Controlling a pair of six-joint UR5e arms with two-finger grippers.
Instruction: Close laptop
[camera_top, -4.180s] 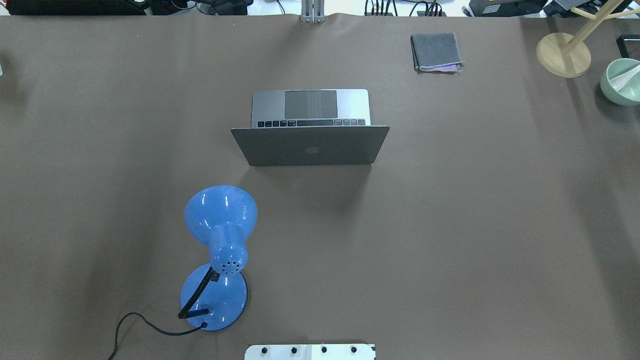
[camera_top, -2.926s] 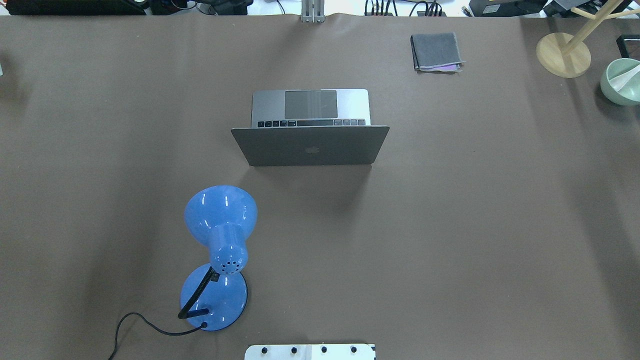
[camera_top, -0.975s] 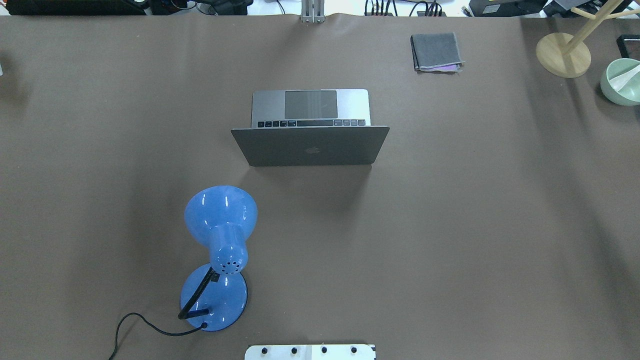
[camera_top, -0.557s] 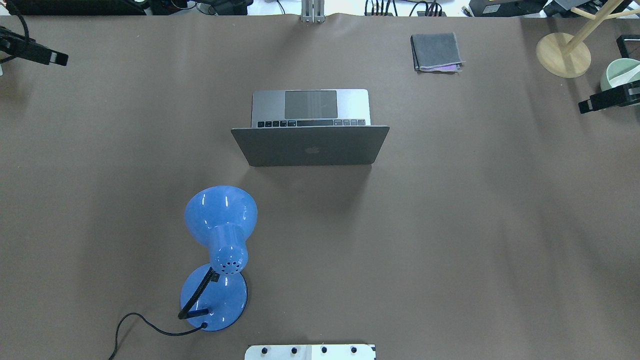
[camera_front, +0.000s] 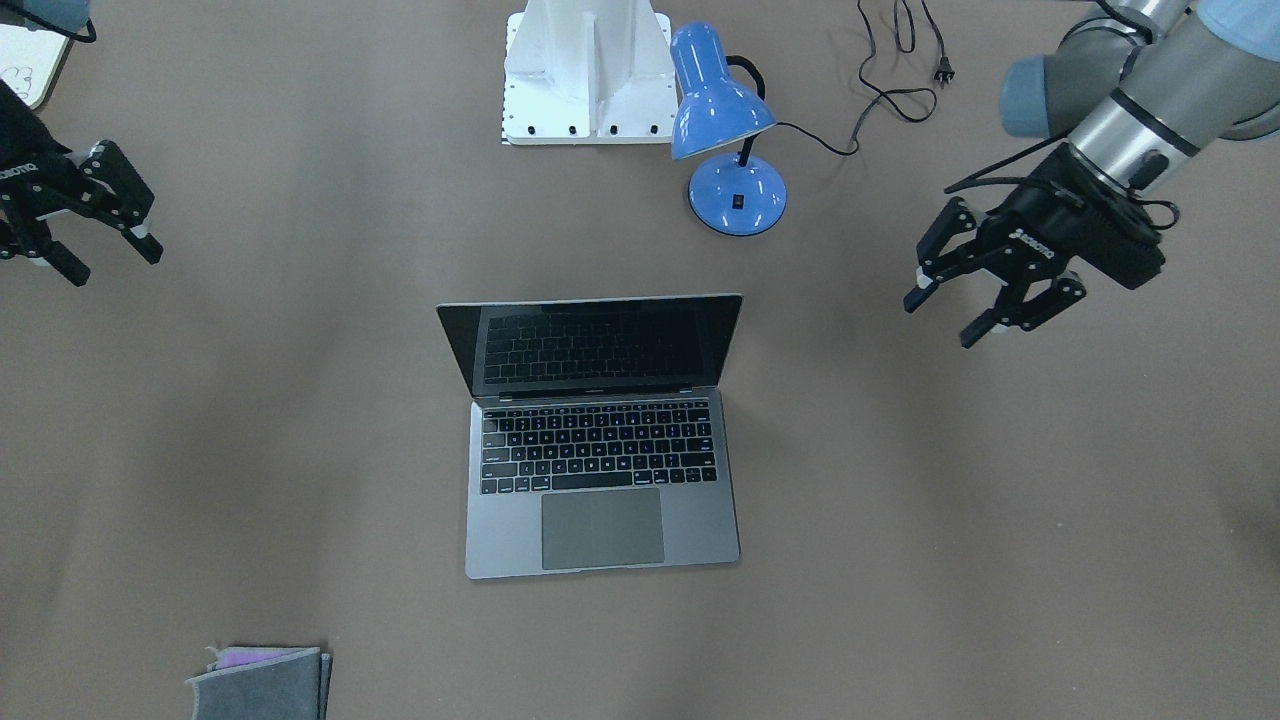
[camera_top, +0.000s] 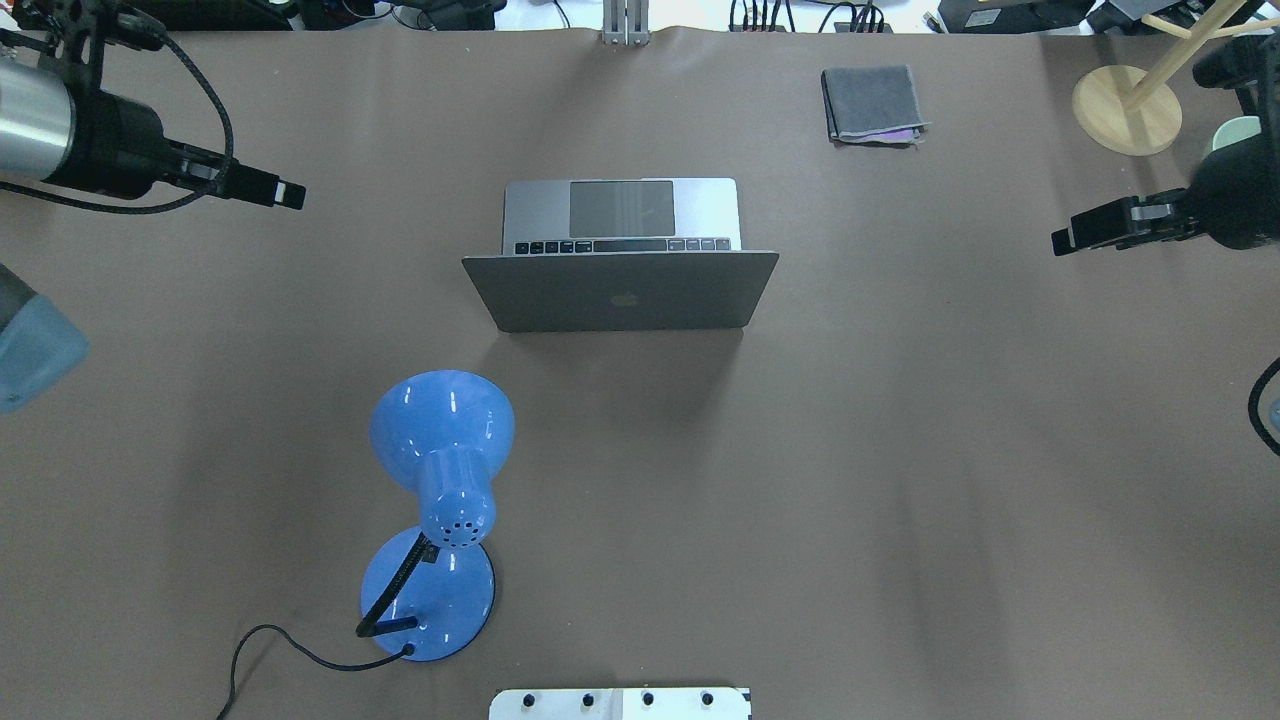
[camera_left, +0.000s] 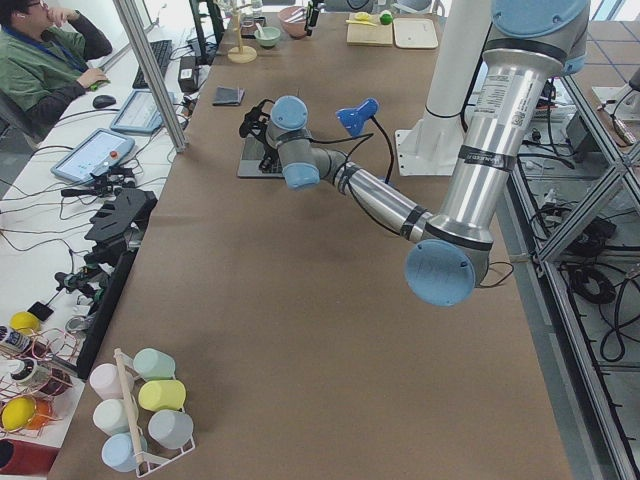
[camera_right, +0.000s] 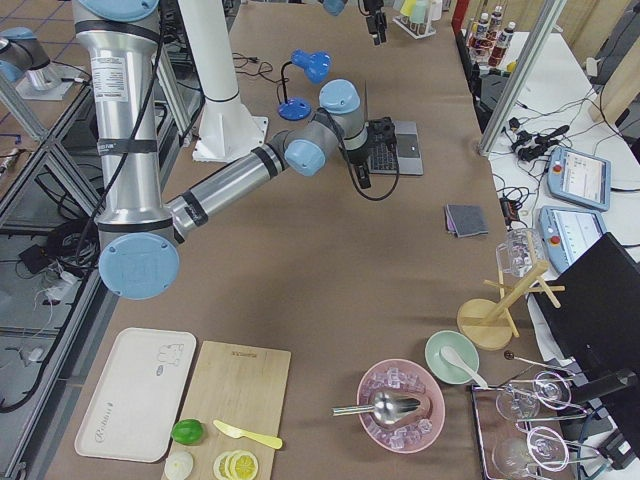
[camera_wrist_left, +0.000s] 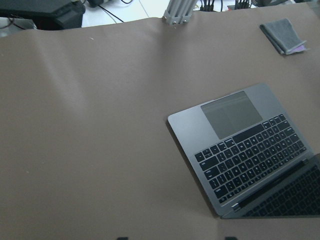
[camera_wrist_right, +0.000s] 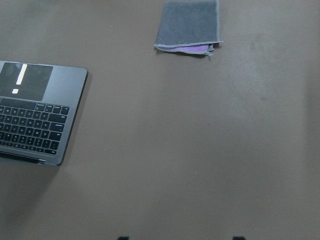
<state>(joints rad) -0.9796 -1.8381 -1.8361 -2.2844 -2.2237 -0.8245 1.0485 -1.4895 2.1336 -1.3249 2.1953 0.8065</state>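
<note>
The space-grey laptop (camera_front: 600, 480) stands open in the middle of the table, its lid (camera_top: 620, 290) upright and its dark screen facing away from the robot. It also shows in the left wrist view (camera_wrist_left: 240, 150) and in the right wrist view (camera_wrist_right: 35, 120). My left gripper (camera_front: 940, 320) is open and empty, hovering well off the laptop's side; from overhead it (camera_top: 290, 195) is at the far left. My right gripper (camera_front: 113, 265) is open and empty on the other side, at the far right from overhead (camera_top: 1062, 240). Neither touches the laptop.
A blue desk lamp (camera_top: 440, 470) with a black cord stands between the laptop and the robot's base (camera_top: 620, 703). A folded grey cloth (camera_top: 873, 103) lies at the far edge. A wooden stand (camera_top: 1127, 110) and a green bowl (camera_top: 1235, 130) are at the far right.
Both arms have come into the overhead view from the sides and moved inward toward the laptop. The laptop, the lamp and the cloth have not moved.
</note>
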